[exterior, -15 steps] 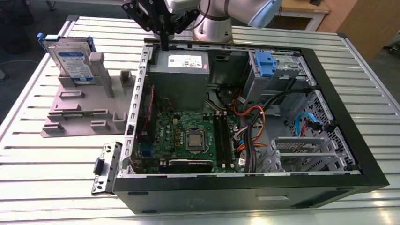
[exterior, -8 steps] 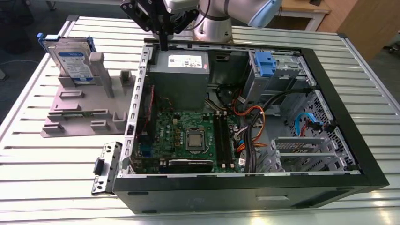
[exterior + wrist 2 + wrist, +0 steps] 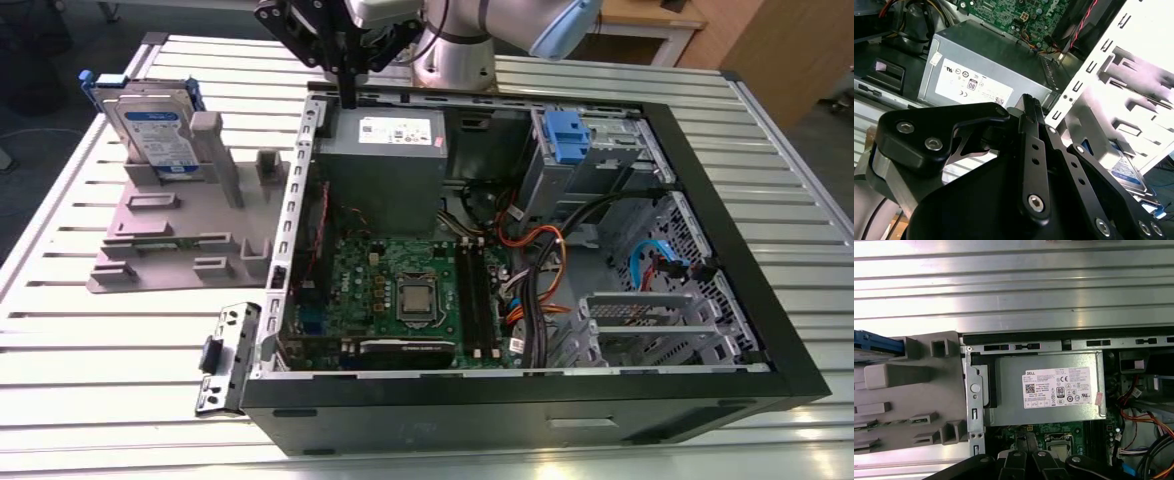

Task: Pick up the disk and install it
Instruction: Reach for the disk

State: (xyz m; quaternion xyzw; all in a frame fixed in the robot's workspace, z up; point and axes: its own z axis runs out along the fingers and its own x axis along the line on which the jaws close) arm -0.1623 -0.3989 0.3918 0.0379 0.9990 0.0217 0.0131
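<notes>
The disk (image 3: 147,128) stands on edge in the grey plastic stand (image 3: 174,235), on the slatted metal table (image 3: 80,345) outside the open computer case (image 3: 727,240), at the exterior view's left. Its label faces outward and its blue bracket (image 3: 91,85) frames the top and sides. It looks like a stiff, dense slab: metal, heavier than its size suggests, with smooth flat faces that could slip under a light pinch. It is probably sensitive to knocks, so it calls for a firm, steady hold. The plastic bracket may flex a little, so the safer purchase seems to be across the 2 flat faces at the upper part that rises clear of the stand's posts, not on the bracket alone. The gripper (image 3: 350,97) hangs over the case's rear wall, just above the grey metal box with a white sticker (image 3: 387,165), with its 2 fingers (image 3: 1029,107) pressed together and nothing between them. The disk is well apart from them, toward the exterior view's left and beyond the case wall. The second wrist view catches its label (image 3: 1128,172) past the perforated wall, and the first wrist view catches a strip of its blue bracket (image 3: 876,342) beside the stand.
</notes>
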